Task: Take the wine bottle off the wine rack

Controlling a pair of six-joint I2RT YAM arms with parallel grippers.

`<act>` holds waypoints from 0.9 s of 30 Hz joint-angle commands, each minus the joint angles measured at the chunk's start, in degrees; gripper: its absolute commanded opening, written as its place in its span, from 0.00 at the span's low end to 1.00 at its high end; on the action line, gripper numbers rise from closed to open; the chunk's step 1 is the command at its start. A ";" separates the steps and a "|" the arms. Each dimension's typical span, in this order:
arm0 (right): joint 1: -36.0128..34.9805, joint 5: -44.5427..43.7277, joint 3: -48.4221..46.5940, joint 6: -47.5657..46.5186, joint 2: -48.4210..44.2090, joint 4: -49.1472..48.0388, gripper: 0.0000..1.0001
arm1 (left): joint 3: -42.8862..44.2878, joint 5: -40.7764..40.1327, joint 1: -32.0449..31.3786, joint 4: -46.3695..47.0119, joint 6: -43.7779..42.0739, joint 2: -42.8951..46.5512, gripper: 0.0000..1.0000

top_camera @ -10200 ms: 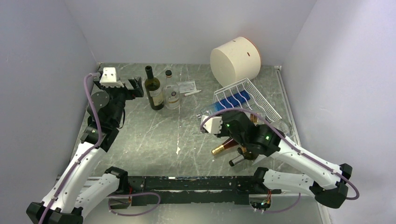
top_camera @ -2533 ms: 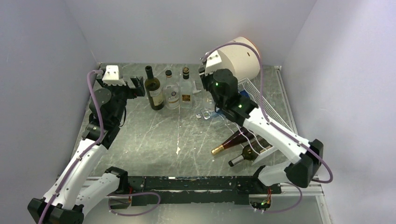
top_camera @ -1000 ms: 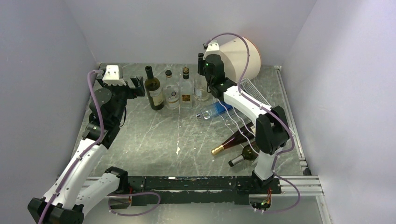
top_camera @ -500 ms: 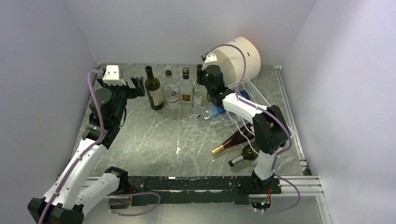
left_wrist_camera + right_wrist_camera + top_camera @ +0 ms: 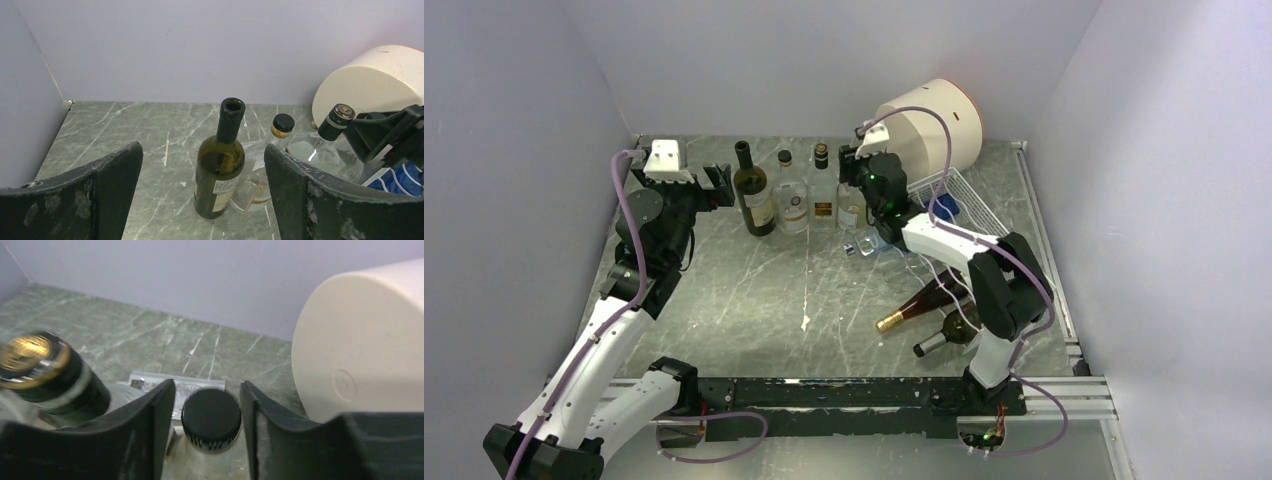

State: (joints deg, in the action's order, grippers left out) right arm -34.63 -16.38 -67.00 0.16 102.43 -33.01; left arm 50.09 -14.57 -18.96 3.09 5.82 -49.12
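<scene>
Nearest the arm bases, two bottles lie on their sides: a reddish-brown glass bottle with a gold foil top (image 5: 921, 304) and a dark glass bottle (image 5: 946, 335), both necks pointing toward the left arm's side. Thin white wires cross over both, so they look to be resting in the near end of the white wavy-wire wine rack (image 5: 980, 212), though the right arm covers much of it. Blue pieces (image 5: 945, 208) show through its upper grid; what they are, I can't tell. In the rack, a clear bottle with a blue label (image 5: 871, 243) lies with its neck sticking out to the left over the green, white-veined stone-look bench (image 5: 754, 290).

Now the right claw (image 5: 207, 390): its dark curved fingers (image 5: 150, 435) flank the ribbed black screw cap of a clear glass bottle (image 5: 211, 417), slightly spread, with a sliver of gap on one side. That bottle stands upright on the bench, off the rack, at the right end of a row. Beside it is a clear bottle with a gold-topped black capsule (image 5: 32, 357), blurred up close. Then comes a squat clear bottle with a black cap (image 5: 281, 127), then a dark green glass bottle with an open mouth and a pale label (image 5: 220, 170).

The left claw (image 5: 720, 186) hangs spread wide, its scuffed black fingers empty, facing the green bottle. A flat pale packet (image 5: 177, 382) lies behind the row. Farthest back, a big smooth cream cylinder (image 5: 929, 125) sits tipped with its flat face toward the arms.
</scene>
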 commanded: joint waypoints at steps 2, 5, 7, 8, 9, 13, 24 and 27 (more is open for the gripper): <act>-0.52 -0.77 -0.58 0.81 -6.73 -1.71 0.68 | 1.75 0.02 0.15 0.21 -0.07 -0.09 0.94; -0.55 -0.84 -2.27 0.77 -8.58 2.83 0.78 | 1.80 0.69 0.18 0.25 0.15 -0.18 0.94; -0.57 -0.49 -3.36 1.25 -10.53 7.19 0.80 | 1.77 0.70 0.15 0.16 0.19 -0.14 0.94; -0.61 0.23 -3.75 1.23 -11.68 9.36 0.80 | 1.73 0.54 0.17 0.24 0.16 -0.10 0.94; -0.55 1.11 -4.06 1.05 -13.17 12.99 0.80 | 1.70 0.38 0.18 0.21 0.15 -0.10 0.94; -0.55 7.12 -2.84 -1.07 -21.69 24.06 0.82 | 1.60 0.46 0.15 0.24 0.16 0.01 0.94; -1.11 19.39 18.56 -12.87 -50.21 40.96 0.88 | 1.85 0.90 -0.02 -0.17 1.26 0.26 0.94; -2.21 21.71 19.92 -14.38 -50.85 44.52 0.88 | 1.42 1.24 -0.37 0.21 1.45 0.55 0.94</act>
State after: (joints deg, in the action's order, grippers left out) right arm -35.46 0.01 -49.43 -9.89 51.33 3.49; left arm 50.09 -14.50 -18.96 3.09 6.46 -49.34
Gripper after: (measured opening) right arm 0.878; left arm 0.939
